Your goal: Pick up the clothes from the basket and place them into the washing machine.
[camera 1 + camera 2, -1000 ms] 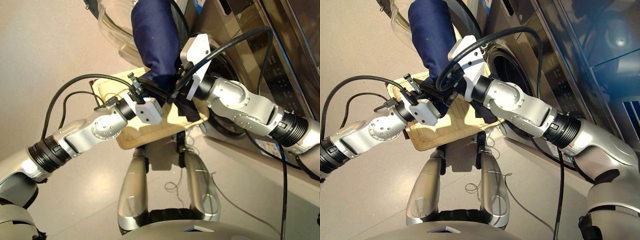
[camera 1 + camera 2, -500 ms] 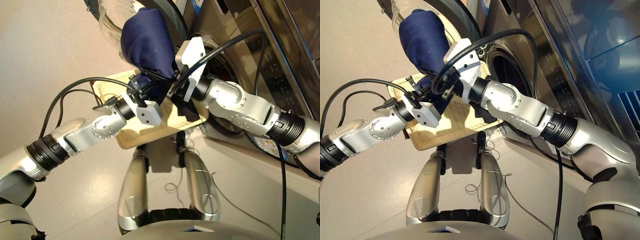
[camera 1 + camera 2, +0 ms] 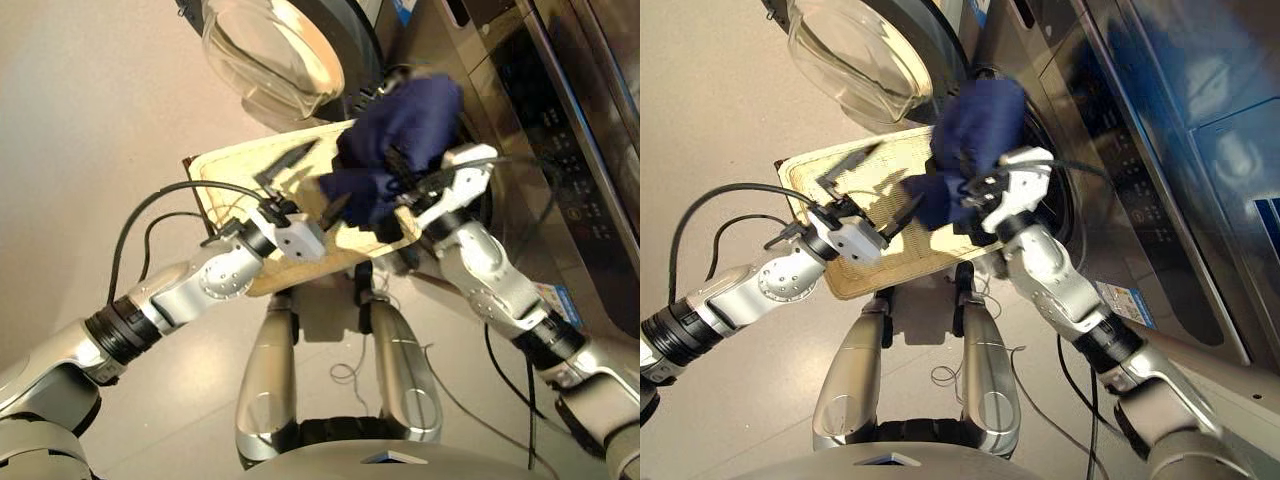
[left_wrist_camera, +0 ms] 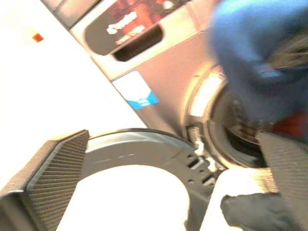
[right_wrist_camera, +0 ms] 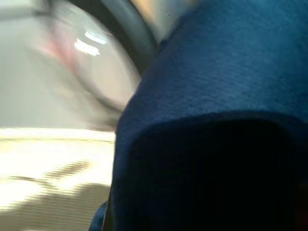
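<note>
navy garment (image 3: 400, 140) swung toward drum | right fingers (image 3: 405, 185) grasping it | left fingers (image 4: 57, 178) spread, empty

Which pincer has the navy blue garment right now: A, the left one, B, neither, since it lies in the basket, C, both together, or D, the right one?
D: the navy blue garment is bunched on the right pincer in front of the washing machine, while the left pincer hovers open and empty over the basket.
</note>
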Available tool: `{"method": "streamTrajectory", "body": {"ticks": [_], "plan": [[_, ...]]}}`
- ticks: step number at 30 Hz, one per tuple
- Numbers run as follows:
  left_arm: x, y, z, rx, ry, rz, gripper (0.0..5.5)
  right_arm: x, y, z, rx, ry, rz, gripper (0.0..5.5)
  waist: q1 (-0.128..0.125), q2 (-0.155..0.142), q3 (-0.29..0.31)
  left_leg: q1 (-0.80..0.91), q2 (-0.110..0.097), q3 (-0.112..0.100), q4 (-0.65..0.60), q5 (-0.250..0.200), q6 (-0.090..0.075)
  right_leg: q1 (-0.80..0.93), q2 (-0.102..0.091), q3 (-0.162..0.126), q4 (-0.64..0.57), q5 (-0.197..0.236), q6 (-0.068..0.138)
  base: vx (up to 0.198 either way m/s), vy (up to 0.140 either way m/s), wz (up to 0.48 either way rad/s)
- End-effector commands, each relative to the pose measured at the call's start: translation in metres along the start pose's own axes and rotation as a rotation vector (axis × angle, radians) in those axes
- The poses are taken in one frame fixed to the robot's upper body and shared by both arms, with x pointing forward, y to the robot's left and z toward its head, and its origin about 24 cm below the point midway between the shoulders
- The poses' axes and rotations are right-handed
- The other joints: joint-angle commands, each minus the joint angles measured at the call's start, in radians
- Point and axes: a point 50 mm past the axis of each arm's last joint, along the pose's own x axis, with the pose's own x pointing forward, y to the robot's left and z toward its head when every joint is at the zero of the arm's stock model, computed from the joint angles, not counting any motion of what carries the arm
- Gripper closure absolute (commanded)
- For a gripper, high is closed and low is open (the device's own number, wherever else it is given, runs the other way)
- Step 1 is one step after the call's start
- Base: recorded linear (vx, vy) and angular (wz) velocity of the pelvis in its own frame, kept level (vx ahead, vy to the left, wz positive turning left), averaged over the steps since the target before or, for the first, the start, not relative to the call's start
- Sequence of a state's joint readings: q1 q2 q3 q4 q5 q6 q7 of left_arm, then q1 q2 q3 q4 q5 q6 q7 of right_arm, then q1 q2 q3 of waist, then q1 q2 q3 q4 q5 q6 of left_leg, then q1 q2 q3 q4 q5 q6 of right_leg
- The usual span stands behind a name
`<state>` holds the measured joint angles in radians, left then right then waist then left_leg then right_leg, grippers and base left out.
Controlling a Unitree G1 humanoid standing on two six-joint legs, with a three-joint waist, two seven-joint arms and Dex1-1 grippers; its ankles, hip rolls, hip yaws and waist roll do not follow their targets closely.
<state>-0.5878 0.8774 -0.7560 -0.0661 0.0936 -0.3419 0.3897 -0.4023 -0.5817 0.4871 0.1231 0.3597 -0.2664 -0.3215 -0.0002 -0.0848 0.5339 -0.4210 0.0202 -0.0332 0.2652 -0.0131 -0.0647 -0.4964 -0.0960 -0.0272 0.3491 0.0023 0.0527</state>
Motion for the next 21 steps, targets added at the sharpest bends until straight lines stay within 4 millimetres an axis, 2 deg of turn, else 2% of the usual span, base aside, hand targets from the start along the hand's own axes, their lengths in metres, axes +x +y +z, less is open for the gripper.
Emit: {"method": "streamTrajectory", "body": {"ticks": [1,4,10,16,21], "plan": [[0.011,0.007,0.031,-0.075,-0.181,0.128,0.00,0.017,-0.002,0.029,-0.141,-0.215,-0.117,5.50,-0.010,0.024,-0.014,-0.034,-0.031,0.045,0.027,0.031,0.015,0.027,-0.014,0.045,-0.026,0.027,0.075,0.000,0.000,0.000],[0.014,0.005,0.035,-0.125,-0.198,0.165,0.00,0.024,-0.003,0.004,-0.188,-0.112,-0.224,5.50,-0.005,0.033,-0.014,-0.039,-0.033,0.044,0.028,0.030,0.016,0.023,-0.016,0.048,-0.025,0.026,0.075,0.000,0.000,0.000],[0.025,0.004,0.046,-0.207,-0.242,0.203,0.00,0.045,-0.012,-0.018,-0.281,0.011,-0.353,5.50,0.009,0.046,-0.014,-0.072,-0.037,0.038,0.044,0.027,0.013,-0.007,-0.018,0.046,-0.012,0.021,0.074,0.000,0.000,0.000],[0.039,0.005,0.064,-0.308,-0.313,0.252,0.00,0.077,-0.036,-0.010,-0.465,0.045,-0.424,5.50,0.032,0.063,-0.014,-0.128,-0.041,0.031,0.061,0.028,0.009,-0.056,-0.019,0.038,0.002,0.019,0.070,0.000,0.000,0.000],[0.061,0.009,0.087,-0.370,-0.412,0.297,0.00,0.090,-0.058,-0.001,-0.578,0.077,-0.481,5.50,0.031,0.074,-0.014,-0.225,-0.049,0.021,0.143,0.007,0.009,-0.147,-0.013,0.045,0.075,-0.002,0.060,-0.006,-0.006,0.054]]}}
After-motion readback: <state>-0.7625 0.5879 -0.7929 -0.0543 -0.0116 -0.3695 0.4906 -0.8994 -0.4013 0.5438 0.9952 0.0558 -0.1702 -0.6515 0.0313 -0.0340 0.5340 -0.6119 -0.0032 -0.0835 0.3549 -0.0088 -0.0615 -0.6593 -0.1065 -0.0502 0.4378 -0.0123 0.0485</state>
